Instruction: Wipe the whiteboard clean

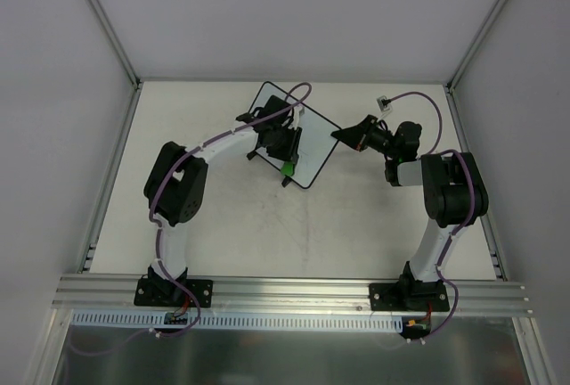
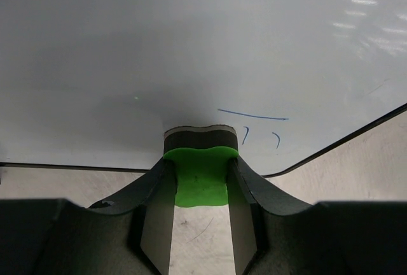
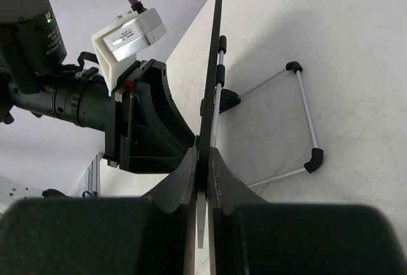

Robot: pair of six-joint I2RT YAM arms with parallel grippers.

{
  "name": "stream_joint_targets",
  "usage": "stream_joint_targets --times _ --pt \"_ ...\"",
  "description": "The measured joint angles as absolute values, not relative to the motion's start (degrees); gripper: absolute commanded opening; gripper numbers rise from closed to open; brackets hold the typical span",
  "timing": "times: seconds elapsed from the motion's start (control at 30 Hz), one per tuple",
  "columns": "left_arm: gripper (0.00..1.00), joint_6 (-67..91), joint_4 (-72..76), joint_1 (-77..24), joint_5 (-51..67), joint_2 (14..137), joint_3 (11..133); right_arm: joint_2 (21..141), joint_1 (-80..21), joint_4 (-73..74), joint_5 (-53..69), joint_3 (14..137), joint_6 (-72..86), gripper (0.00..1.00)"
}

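Both clenched: left end effector [image 2: 201, 160] on green eraser block [image 2: 200, 184], right end effector [image 3: 202, 160] on black-framed white whiteboard [image 2: 191, 46], which hard wiping could wrench loose.

Logged off-white matte tabletop [image 1: 267, 242], faintly scuffed near middle. Noted ribbed aluminium rail [image 1: 294, 291] along near edge, white slotted strip [image 1: 294, 321] just beyond it. Recorded pale grey wall panels [image 1: 285, 11] behind, slanted aluminium posts [image 1: 102, 15] either side. Spotted small white connector block [image 1: 384, 100] near far right corner.
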State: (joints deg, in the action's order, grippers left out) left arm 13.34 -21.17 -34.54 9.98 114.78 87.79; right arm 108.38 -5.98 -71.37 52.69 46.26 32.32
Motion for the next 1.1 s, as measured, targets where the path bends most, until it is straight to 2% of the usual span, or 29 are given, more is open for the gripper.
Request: stream_joint_targets --times 0.47,1.1 --pt "0.00 13.45 -25.36 -35.66 11.73 118.58 99.22 108.36 -5.98 -71.29 52.36 46.26 32.32 0.00" --pt "0.00 16.58 -19.14 -36.12 12.25 115.94 91.92 108.38 -5.98 -70.85 52.10 46.19 32.34 0.01"
